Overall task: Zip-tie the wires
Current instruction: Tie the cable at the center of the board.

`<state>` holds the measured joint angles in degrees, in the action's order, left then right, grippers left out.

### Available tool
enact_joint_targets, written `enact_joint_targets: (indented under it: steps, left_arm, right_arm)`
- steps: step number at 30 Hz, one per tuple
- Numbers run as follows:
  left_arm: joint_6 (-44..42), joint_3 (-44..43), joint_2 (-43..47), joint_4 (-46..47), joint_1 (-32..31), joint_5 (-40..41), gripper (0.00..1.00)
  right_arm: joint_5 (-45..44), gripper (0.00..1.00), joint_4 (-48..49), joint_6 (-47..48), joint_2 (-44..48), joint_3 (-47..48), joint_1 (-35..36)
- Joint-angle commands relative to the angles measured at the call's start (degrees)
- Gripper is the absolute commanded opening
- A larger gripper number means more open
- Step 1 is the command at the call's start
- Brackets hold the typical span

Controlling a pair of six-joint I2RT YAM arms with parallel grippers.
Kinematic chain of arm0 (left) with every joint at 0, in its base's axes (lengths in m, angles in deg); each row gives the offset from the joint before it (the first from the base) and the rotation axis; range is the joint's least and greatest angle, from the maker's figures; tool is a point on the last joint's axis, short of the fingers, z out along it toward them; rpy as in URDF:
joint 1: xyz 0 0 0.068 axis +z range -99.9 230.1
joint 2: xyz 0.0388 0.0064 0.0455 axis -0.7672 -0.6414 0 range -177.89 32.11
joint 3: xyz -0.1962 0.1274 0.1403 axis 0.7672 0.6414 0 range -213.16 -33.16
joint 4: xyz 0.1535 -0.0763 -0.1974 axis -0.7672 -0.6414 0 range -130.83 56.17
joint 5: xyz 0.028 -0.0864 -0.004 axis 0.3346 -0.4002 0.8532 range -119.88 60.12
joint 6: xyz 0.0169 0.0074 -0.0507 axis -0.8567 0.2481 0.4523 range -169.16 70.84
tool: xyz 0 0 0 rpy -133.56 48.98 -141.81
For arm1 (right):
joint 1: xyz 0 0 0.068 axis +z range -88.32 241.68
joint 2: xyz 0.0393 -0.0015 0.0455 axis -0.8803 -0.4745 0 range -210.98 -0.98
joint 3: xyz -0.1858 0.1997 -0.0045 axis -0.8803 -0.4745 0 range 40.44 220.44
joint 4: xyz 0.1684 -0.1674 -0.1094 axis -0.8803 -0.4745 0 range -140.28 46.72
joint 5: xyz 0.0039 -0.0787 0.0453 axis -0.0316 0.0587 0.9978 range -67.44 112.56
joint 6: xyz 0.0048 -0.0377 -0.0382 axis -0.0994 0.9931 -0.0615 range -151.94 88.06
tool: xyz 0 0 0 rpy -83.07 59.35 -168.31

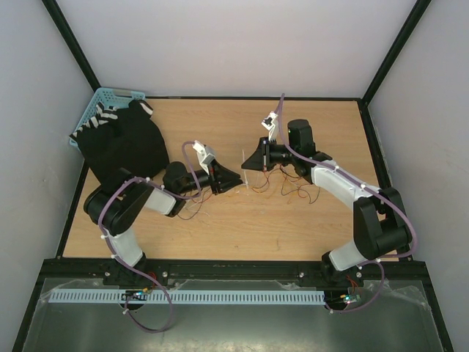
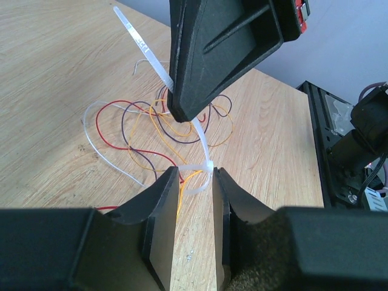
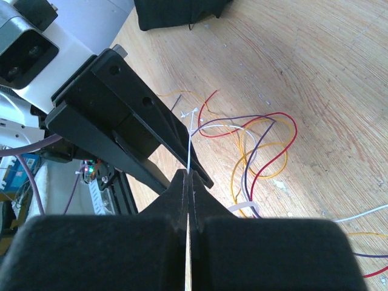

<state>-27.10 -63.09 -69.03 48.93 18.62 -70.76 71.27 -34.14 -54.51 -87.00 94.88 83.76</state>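
Zip tie, over wires: right gripper pinched tight on its strap; left gripper jaws flank its loop, clamping unclear.

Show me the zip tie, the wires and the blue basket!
zip tie (image 2: 140,43): left wrist view, on its straight tail.
wires (image 2: 154,130): left wrist view, middle of the tangle.
basket (image 1: 117,93): top view, on its far rim.
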Motion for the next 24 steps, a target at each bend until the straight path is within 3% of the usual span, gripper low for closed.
enact_joint_targets:
  steps: [1,12,18,24]
  left_arm:
    - [1.23,-2.29,-0.23,2.05,0.0,-0.78,0.31]
    - [1.1,-5.8,-2.8,2.05,-2.86,-0.89,0.3]
    - [1.04,-6.03,-3.76,2.05,-3.14,-1.27,0.16]
    - [0.47,-5.4,-4.94,2.05,-3.67,-1.47,0.09]
  right_arm:
    - [0.99,0.0,0.78,-0.64,1.74,-0.47,-0.16]
    - [1.14,0.0,1.59,-0.64,1.56,-0.73,-0.11]
    - [0.76,0.0,1.99,-2.24,1.91,-0.71,-0.12]
    - [0.43,0.0,2.02,-2.63,1.82,1.26,-0.13]
